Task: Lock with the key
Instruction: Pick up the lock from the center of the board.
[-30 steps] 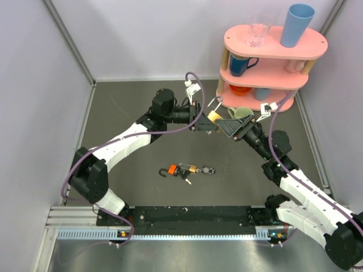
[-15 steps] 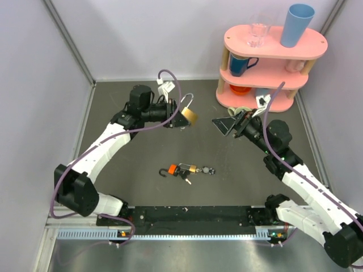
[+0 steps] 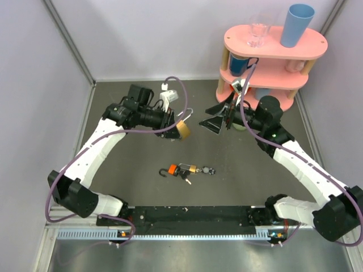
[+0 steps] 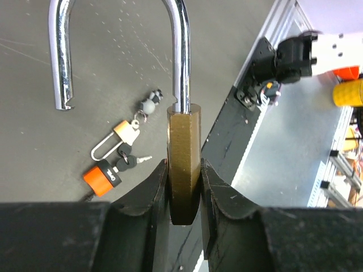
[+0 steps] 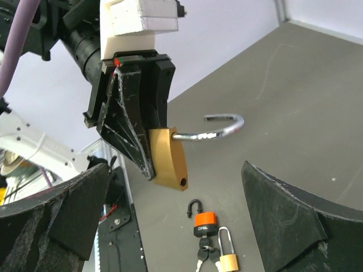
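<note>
Key: tiny silver key (image 4: 145, 160) with a black head, lying flat on the dark table (image 3: 238, 181). It is bunched with the orange-and-black padlock (image 4: 102, 177) and a small brass padlock (image 4: 126, 131).
Key axis: in the left wrist view the blade points away from the orange body. It is too small in the top view to confirm.
Left gripper (image 4: 184, 173): jaws narrow, clamped on the body of the large brass padlock (image 4: 182, 141), which is held clear of the table. Its shackle (image 4: 62, 56) is swung open.
Right gripper (image 3: 216, 117): jaws spread wide with nothing between them, in the air facing the held padlock.
Key relative to grippers: below both and toward the near edge, roughly between the two arms, well apart from each.
Nearer arm: the left, but only the right is free.
Judgement: the right gripper takes over the held padlock, freeing the left to pick up the key. The attached bunch may drag.
</note>
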Available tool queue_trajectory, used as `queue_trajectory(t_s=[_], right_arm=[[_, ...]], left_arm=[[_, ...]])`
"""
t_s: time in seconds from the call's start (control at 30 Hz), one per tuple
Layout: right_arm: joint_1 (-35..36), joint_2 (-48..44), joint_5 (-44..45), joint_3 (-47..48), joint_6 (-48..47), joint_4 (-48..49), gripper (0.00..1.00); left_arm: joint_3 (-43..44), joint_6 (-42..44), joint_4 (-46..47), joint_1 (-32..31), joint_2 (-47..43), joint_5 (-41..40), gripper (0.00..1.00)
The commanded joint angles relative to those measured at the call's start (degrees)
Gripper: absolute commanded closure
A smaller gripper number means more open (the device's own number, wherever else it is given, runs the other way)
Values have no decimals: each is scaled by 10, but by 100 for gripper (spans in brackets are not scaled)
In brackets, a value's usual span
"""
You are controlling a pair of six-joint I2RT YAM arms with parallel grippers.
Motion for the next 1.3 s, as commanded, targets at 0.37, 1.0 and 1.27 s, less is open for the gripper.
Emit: queue_trajectory(t_s=[0.37, 1.0, 1.27], right_arm=[[-3, 63, -169, 14, 78, 177, 2], [21, 45, -175, -20, 49, 113, 53], [25, 49, -169, -28, 82, 153, 69]], left_arm=[[31, 79, -20, -30, -40, 147, 100], [33, 64, 11, -34, -30, 158, 100], [31, 67, 12, -49, -21, 167, 100]])
